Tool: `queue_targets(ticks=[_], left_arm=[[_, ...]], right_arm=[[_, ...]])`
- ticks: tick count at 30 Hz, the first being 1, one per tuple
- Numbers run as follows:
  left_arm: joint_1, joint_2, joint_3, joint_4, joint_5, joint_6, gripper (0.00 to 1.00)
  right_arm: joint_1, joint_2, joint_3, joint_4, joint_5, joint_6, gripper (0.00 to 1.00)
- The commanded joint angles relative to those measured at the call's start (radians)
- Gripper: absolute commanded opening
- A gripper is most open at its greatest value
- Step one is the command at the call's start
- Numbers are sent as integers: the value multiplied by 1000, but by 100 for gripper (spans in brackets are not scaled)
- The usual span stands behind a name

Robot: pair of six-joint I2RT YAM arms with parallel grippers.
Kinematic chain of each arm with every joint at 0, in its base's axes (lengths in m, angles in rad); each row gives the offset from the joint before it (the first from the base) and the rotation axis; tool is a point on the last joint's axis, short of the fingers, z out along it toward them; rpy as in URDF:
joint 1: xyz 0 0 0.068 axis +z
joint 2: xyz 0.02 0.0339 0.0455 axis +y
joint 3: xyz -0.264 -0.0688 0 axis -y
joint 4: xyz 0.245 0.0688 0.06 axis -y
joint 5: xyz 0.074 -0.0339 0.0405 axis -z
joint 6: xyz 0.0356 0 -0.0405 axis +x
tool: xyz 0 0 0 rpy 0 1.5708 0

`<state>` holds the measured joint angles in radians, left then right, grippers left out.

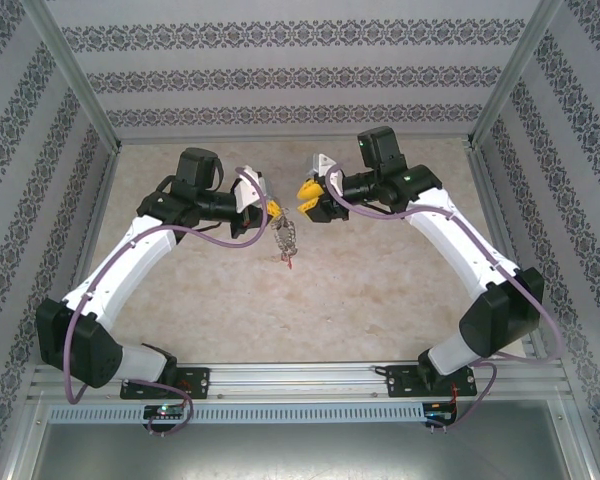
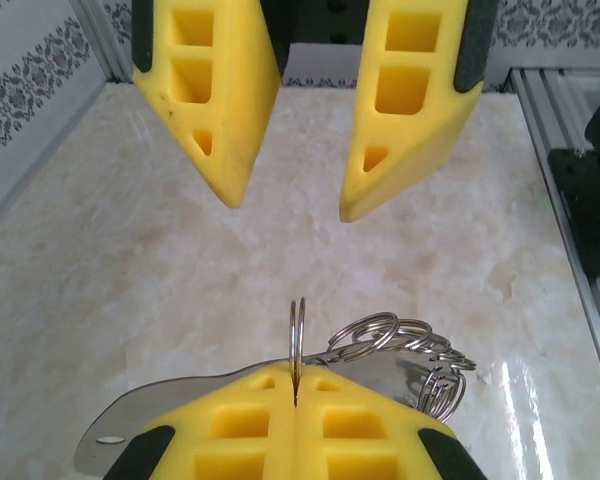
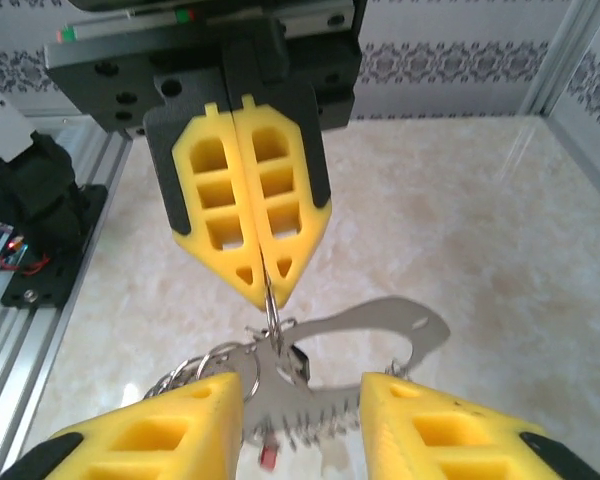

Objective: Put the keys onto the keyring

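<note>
Keyring [image 1: 285, 238] location: we find it hanging in the air over the middle of the table [image 1: 200, 310], between the two end effectors. The table is pale, marbled and glossy. Patterned wall panels [image 1: 290, 70] close it in on the left, back and right. Aluminium posts [image 1: 80, 75] stand at the corners, and a slotted rail [image 1: 300, 378] along the near edge carries both arm bases.

From above, we note a red key [image 1: 290, 262] dangling at the bottom of the bunch; the grip itself is too small to read there. The left wrist view supplies it. The left end effector [image 2: 296, 385] has its yellow fingers pressed together on the thin double wire of the keyring, which stands upright and edge-on out of the seam. A string of small rings [image 2: 405, 345] trails off to the right, and a flat silver plate [image 2: 145, 415] shows past the fingers on the left. The right wrist view shows the same pinch from the opposite side.

The right end effector [image 3: 302, 390] faces the left one with its fingers apart, and the metal bunch sits between and just beyond its tips. We cannot tell whether either finger touches it.
</note>
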<state>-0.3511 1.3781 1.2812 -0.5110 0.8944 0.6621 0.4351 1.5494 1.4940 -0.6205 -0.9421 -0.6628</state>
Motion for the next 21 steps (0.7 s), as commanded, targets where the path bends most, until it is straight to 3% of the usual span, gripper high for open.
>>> queue_targets(ticks=[1, 6, 11, 19, 21], left_arm=[[3, 23, 49, -121, 5, 122, 0], [3, 37, 63, -123, 29, 126, 0], [3, 50, 66, -123, 38, 120, 0], [1, 67, 69, -93, 64, 92, 0], [2, 70, 71, -88, 68, 87, 0]], right_arm=[[24, 36, 35, -146, -2, -128, 41], [57, 66, 50, -73, 24, -102, 41], [70, 119, 99, -116, 3, -108, 38], [79, 146, 119, -122, -7, -113, 27], [80, 152, 126, -121, -15, -111, 19]])
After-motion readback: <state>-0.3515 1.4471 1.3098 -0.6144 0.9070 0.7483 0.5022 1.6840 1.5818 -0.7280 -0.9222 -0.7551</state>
